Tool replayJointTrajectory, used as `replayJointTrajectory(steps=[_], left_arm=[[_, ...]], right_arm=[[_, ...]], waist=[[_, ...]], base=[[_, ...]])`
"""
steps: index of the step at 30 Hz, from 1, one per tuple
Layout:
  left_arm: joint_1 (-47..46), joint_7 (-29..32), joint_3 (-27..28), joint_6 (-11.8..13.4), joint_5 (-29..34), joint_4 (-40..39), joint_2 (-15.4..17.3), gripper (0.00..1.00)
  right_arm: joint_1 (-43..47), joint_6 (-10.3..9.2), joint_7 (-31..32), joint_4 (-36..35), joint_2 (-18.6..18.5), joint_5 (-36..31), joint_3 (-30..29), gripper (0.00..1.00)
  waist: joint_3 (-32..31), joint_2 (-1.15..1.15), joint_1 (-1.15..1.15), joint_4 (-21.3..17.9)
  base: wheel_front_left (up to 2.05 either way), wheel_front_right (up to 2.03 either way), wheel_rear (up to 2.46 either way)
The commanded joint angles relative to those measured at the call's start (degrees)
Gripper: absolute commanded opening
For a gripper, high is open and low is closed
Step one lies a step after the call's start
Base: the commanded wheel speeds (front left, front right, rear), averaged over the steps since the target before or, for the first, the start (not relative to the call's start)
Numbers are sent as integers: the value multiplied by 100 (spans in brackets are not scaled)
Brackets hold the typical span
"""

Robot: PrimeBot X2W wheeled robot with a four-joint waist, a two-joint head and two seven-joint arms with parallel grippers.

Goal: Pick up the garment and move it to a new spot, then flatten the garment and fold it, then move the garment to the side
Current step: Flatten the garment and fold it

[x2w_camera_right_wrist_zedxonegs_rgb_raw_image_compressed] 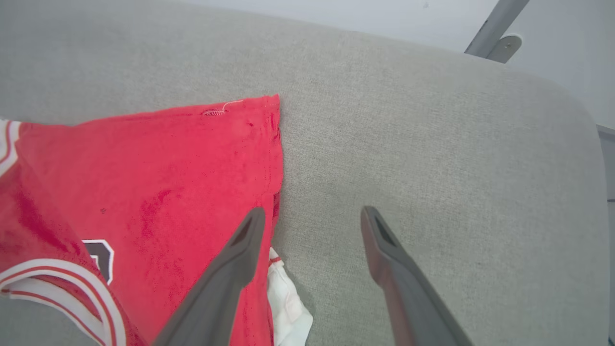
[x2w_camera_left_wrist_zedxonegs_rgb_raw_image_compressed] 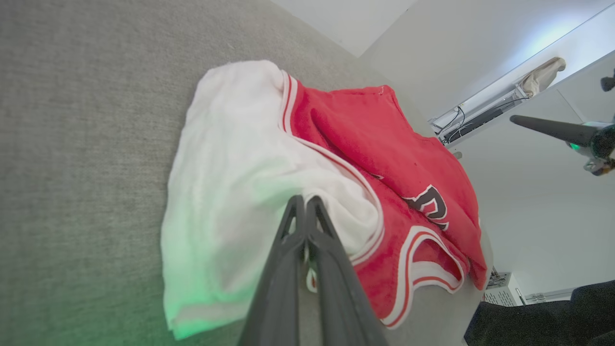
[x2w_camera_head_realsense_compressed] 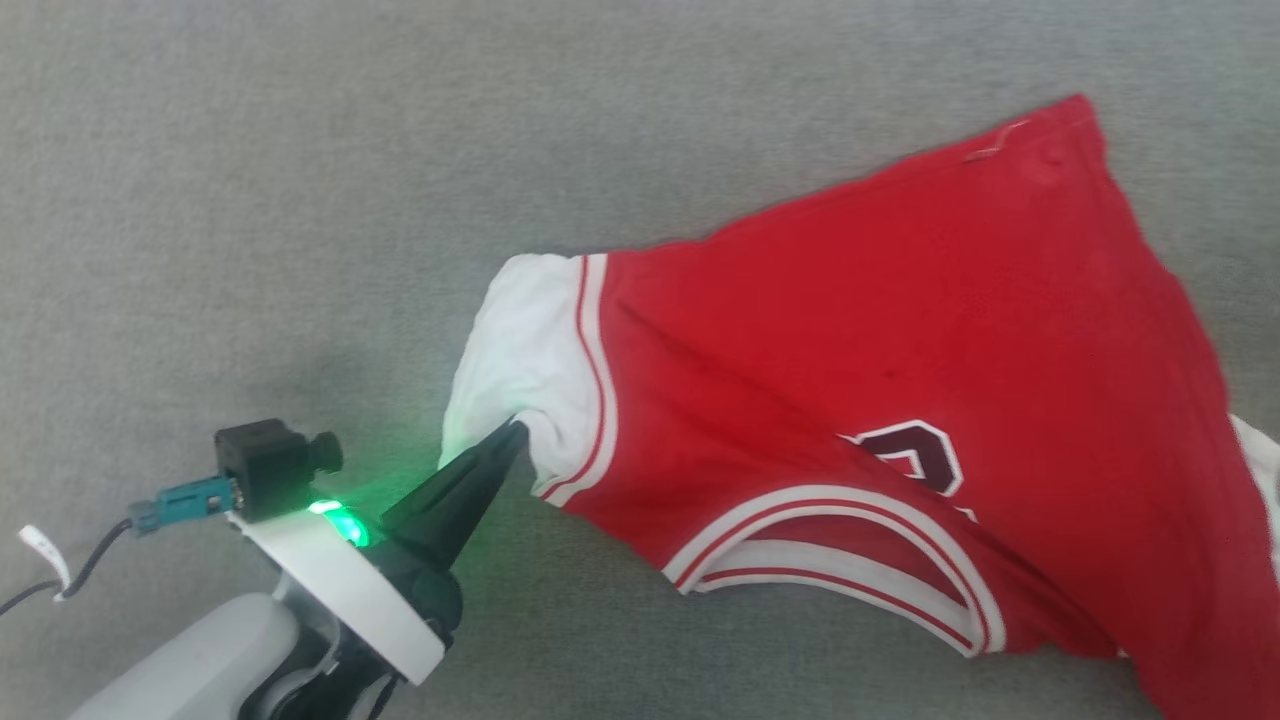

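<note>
The garment [x2w_camera_head_realsense_compressed: 900,350] lies on the grey counter [x2w_camera_head_realsense_compressed: 250,150], toward the right part of the head view, and it is not flat. Its red body runs in slanted folds, the number is half hidden by a crease, and one white sleeve [x2w_camera_head_realsense_compressed: 520,340] points toward the left arm. The left fingers [x2w_camera_head_realsense_compressed: 500,450] are pressed tightly together on the lower edge of this sleeve. In the left wrist view a bit of white cloth shows between them, so I judge that they have the sleeve pinched. The right fingers [x2w_camera_right_wrist_zedxonegs_rgb_raw_image_compressed: 242,245] stand wide apart and hold nothing; one is over a red edge of the garment and the other is over bare counter. The second sleeve [x2w_camera_right_wrist_zedxonegs_rgb_raw_image_compressed: 288,298] peeks out from under the red cloth just beside them. The cloth looks light, thin and very soft, so it will probably hang and crumple wherever it is not supported, and drag on the rough counter rather than slide. A single pinch would pull it into a string. Better holds, I think, are two points far apart on doubled cloth: the sleeve edge and the hem corner [x2w_camera_head_realsense_compressed: 1080,115].
</note>
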Motion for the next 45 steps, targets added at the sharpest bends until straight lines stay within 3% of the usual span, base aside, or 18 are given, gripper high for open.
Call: replayJointTrajectory(steps=[1,3,10,15,19,20,22,28,34,39,45], left_arm=[[-82,1,-25,7,29,-3,-32,0],[-224,1,-105,7,19,34,-153,0],[-503,1,-297,7,20,146,-423,0],[-640,2,-408,8,-1,254,-573,0],[-643,2,-429,8,-10,318,-613,0],[-630,1,-420,9,-15,327,-609,0],[-647,1,-393,8,-25,370,-572,0],[-1211,1,-341,7,-95,416,-438,0],[-2401,82,-182,7,-578,670,-235,0],[-3484,351,83,7,-941,1271,-239,0],[-5425,532,556,9,-1010,2682,-479,0]], right_arm=[[-105,2,-20,86,-41,-56,113,100],[-919,2,-82,599,-211,-250,670,100],[-2636,2,-105,2261,-207,-851,2052,100],[-3150,2,95,3216,-292,-1049,2733,100],[-3127,3,315,3532,-393,-894,3158,100],[-3124,3,308,3566,-414,-846,3214,62],[-3196,2,75,3631,-409,-761,3187,0],[-3712,2,-894,3905,-154,-754,2852,0],[-4580,2,-2089,4649,300,-1121,2465,0],[-5464,2,-2918,5328,656,-1518,2092,0],[-6903,1,-4095,6323,1134,-2210,1469,0]], waist=[[107,0,0,138],[235,0,0,312],[563,0,0,670],[648,0,0,886],[621,0,0,917],[605,0,0,907],[548,0,0,839],[370,0,0,656],[199,0,0,382],[188,0,0,169],[225,0,0,-139]], base=[[0,0,0],[0,0,0],[0,0,0],[0,0,0],[0,0,0],[0,0,0],[0,0,0],[0,0,0],[0,0,0],[0,0,0],[0,0,0]])
